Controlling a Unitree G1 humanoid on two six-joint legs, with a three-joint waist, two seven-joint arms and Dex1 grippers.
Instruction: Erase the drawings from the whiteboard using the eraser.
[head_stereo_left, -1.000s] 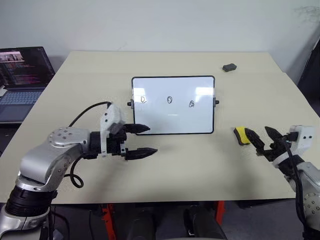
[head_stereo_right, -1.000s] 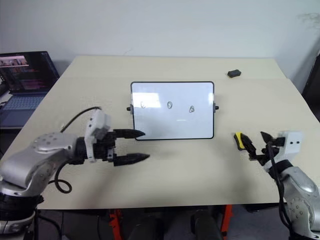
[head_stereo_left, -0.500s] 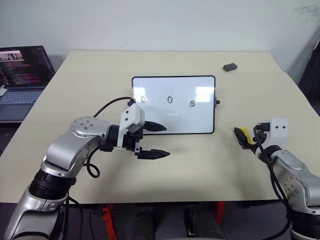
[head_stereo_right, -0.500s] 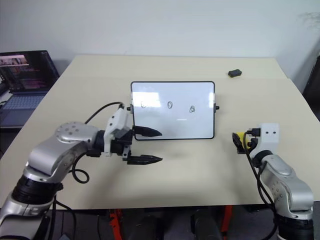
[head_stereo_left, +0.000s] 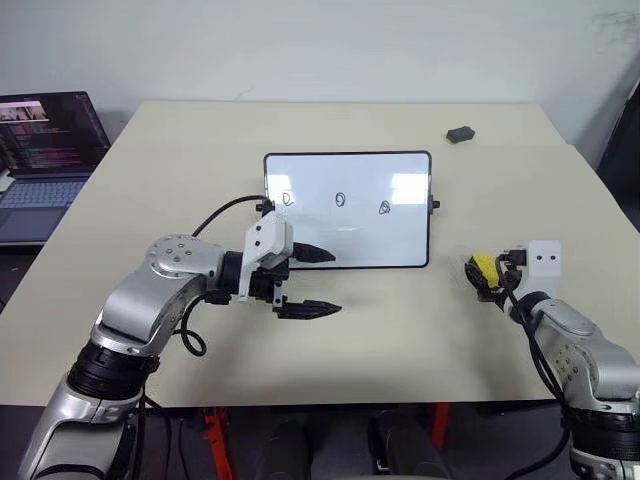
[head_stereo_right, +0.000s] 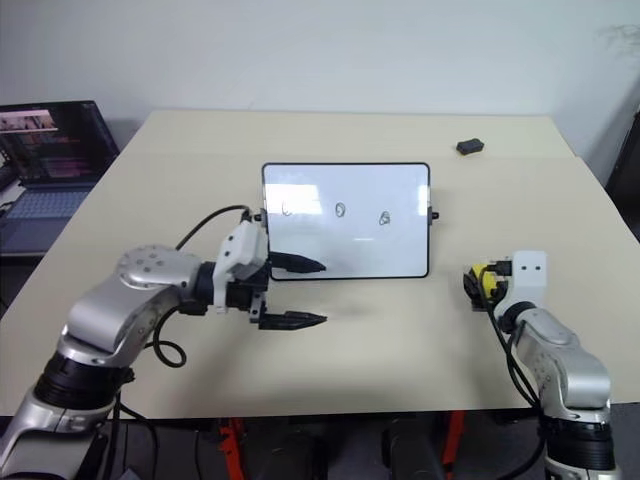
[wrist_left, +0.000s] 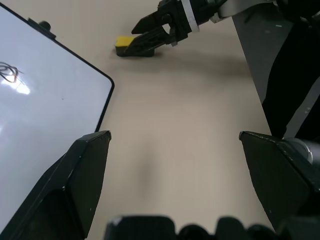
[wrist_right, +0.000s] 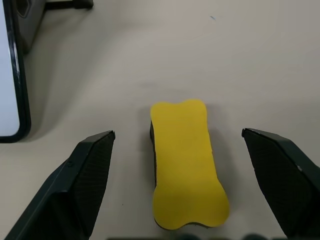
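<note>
Right gripper (wrist_right: 177, 145) brackets the eraser (wrist_right: 186, 162), fingers wide.
Left gripper (head_stereo_left: 318, 281), also spread, hovers at the whiteboard (head_stereo_left: 347, 210)'s near-left edge.

Yellow eraser (wrist_right: 186, 162) flat on table, right of whiteboard (head_stereo_left: 347, 210) w/ 3 drawings (head_stereo_left: 340, 200)
</note>
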